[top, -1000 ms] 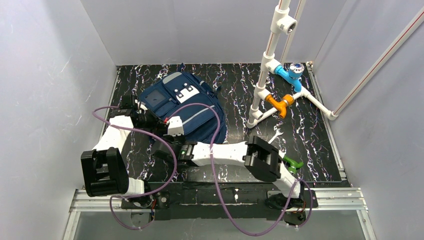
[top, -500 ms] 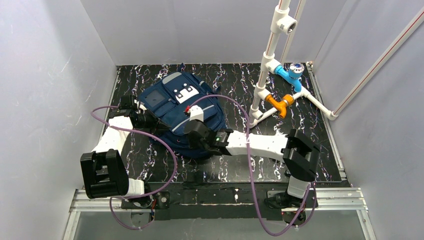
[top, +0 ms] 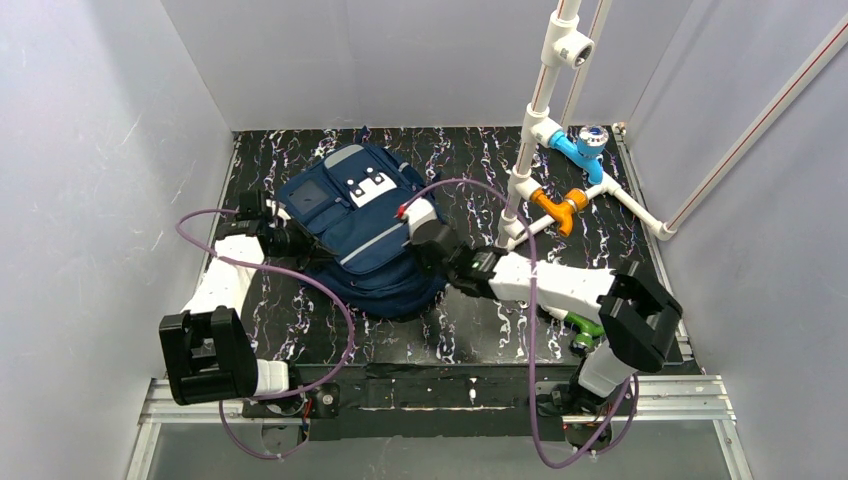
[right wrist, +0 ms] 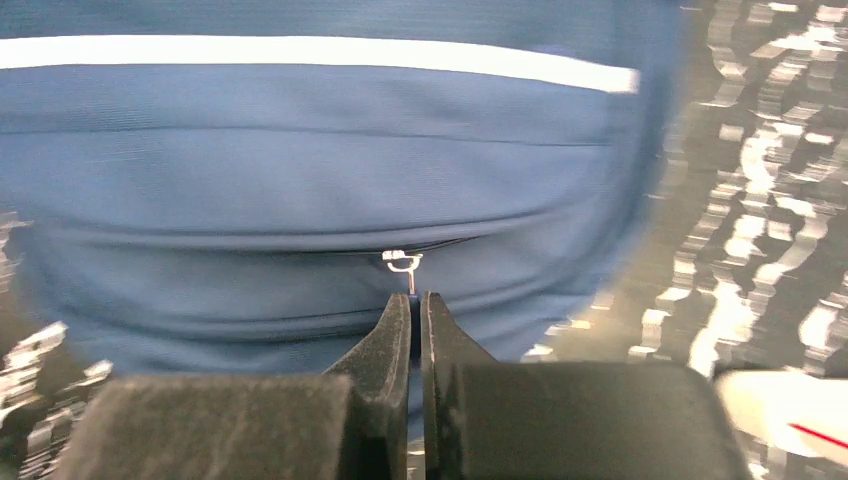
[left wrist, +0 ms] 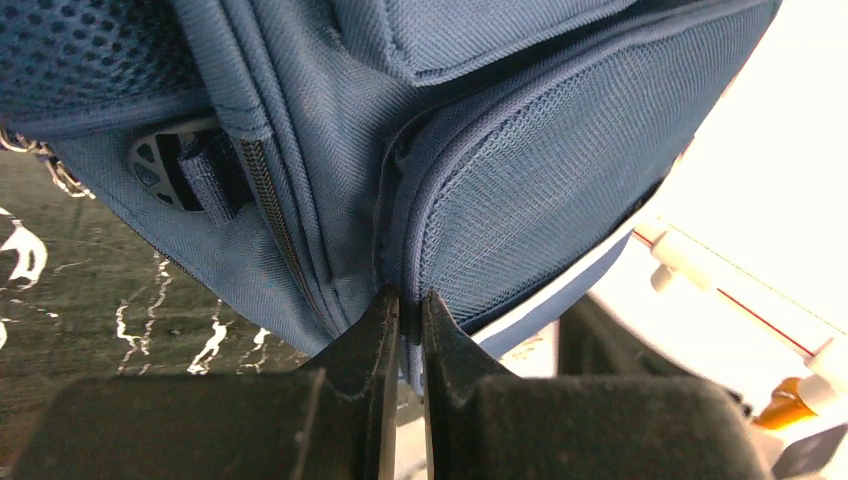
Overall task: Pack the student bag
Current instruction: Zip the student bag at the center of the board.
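Metal zip pull: R wrist only.

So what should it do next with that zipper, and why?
Probably slide the zipper pull sideways along its track. The right hand is shut on its tab, and the left hand pinches the fabric of the student bag, which should brace it against the pull.

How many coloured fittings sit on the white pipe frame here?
2. A blue fitting sits far right on the white pipe frame, near the back corner; an orange fitting sits just nearer and left of it. The right arm may hide others.
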{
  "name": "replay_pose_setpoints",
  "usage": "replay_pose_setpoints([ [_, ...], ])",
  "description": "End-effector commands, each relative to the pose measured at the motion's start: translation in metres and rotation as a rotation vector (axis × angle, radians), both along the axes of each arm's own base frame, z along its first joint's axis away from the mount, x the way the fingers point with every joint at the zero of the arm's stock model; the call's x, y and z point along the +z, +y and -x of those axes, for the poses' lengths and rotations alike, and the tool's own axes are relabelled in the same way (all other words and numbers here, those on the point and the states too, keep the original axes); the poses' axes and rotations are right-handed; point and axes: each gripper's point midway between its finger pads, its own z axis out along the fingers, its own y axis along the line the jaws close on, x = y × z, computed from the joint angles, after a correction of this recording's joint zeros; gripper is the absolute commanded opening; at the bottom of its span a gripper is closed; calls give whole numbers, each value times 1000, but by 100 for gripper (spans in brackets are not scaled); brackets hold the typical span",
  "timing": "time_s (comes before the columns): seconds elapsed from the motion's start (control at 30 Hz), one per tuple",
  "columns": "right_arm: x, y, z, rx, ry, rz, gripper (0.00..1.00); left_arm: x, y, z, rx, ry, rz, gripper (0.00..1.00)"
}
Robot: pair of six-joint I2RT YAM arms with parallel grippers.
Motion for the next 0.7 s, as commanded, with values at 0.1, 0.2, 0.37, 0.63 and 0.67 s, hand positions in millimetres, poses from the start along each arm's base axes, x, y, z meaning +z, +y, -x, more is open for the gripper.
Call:
replay_pose_setpoints([
  [0.1, 9, -91, -52, -91, -64, 148, 1, -10, 48, 8, 54, -21, -235, 0],
  [0.2, 13, -60, -33, 37, -6, -5, 1, 5, 27, 6, -42, -156, -144, 9],
  [0.37, 14, -46, -24, 96, 28, -71, 1, 49, 2, 20, -197, -475, -212, 47],
  [0.63, 28, -30, 5, 234, 94, -169, 1, 75, -54, 35, -534, -1088, -487, 83],
  [0.67, 28, -31, 7, 238, 99, -172, 1, 72, -61, 36, -590, -1146, -518, 83],
])
